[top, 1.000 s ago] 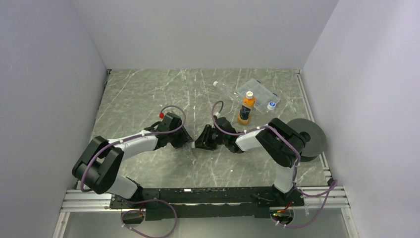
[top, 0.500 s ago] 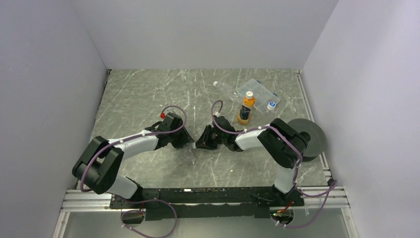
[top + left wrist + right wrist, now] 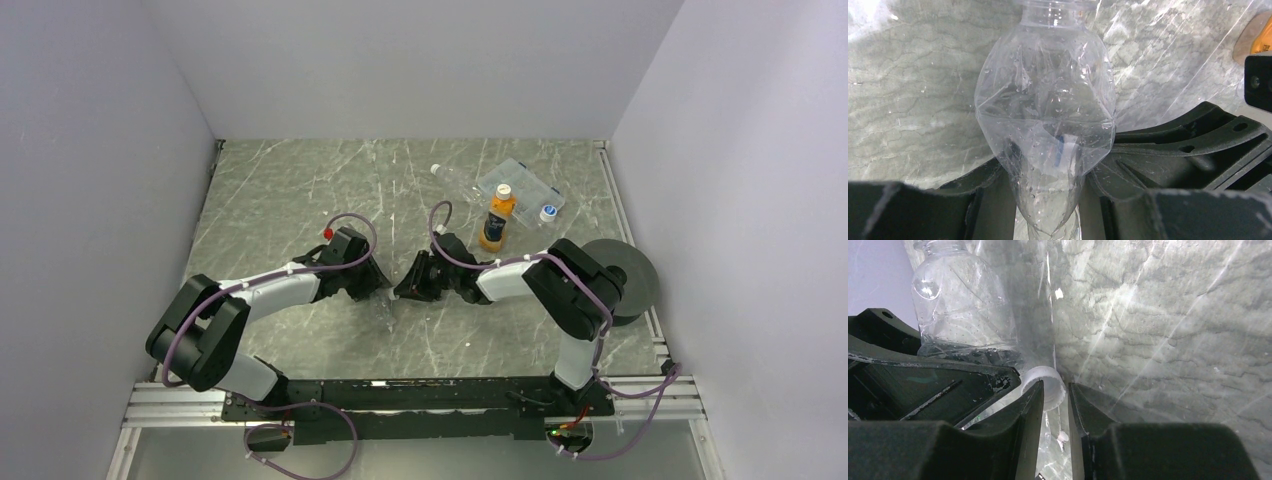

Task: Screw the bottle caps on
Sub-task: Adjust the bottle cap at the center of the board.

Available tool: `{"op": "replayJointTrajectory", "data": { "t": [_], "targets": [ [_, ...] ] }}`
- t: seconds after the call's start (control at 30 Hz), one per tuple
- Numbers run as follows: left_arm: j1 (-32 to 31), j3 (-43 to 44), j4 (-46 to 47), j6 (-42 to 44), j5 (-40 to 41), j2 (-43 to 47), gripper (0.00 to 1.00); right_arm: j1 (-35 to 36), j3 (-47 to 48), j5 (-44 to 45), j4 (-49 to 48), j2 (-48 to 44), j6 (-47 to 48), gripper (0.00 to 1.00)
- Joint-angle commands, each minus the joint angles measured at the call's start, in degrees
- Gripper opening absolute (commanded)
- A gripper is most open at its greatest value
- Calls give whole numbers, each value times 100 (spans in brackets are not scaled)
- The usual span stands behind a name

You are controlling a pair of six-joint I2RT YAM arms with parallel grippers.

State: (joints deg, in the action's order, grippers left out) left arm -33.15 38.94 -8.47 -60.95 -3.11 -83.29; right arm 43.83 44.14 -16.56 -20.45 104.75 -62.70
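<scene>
White cap [image 3: 1043, 377] at the tips of my closing right tool [image 3: 1054, 389], just beside the clear bottle [image 3: 1045, 100] — my left tool [image 3: 1045, 172] clamps that bottle's crumpled body, holding it steady, I judge, so the cap can be threaded onto its neck.

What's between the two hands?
A clear crumpled plastic bottle in the left hand and a white round cap at the right hand's fingertips, not yet gripped, per both wrist views.
</scene>
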Motion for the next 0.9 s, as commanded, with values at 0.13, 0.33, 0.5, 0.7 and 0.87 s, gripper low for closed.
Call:
{"op": "replayJointTrajectory", "data": {
  "t": [0.13, 0.33, 0.5, 0.7, 0.87],
  "targets": [
    [-34, 193, 52, -51, 14, -27, 0, -60, -63, 566, 1077, 84, 339, 18],
    [-43, 184, 77, -65, 6, -12, 0, -51, -28, 720, 1261, 15, 415, 11],
    [-84, 223, 126, -66, -53, -65, 0, -55, 14, 724, 1310, 43, 441, 7],
    [-172, 254, 169, -108, -93, -127, 0, -50, 66, 742, 1359, 64, 484, 4],
    [-217, 250, 178, -136, -93, -145, 0, -50, 115, 759, 1412, 72, 516, 3]
  ]
}}
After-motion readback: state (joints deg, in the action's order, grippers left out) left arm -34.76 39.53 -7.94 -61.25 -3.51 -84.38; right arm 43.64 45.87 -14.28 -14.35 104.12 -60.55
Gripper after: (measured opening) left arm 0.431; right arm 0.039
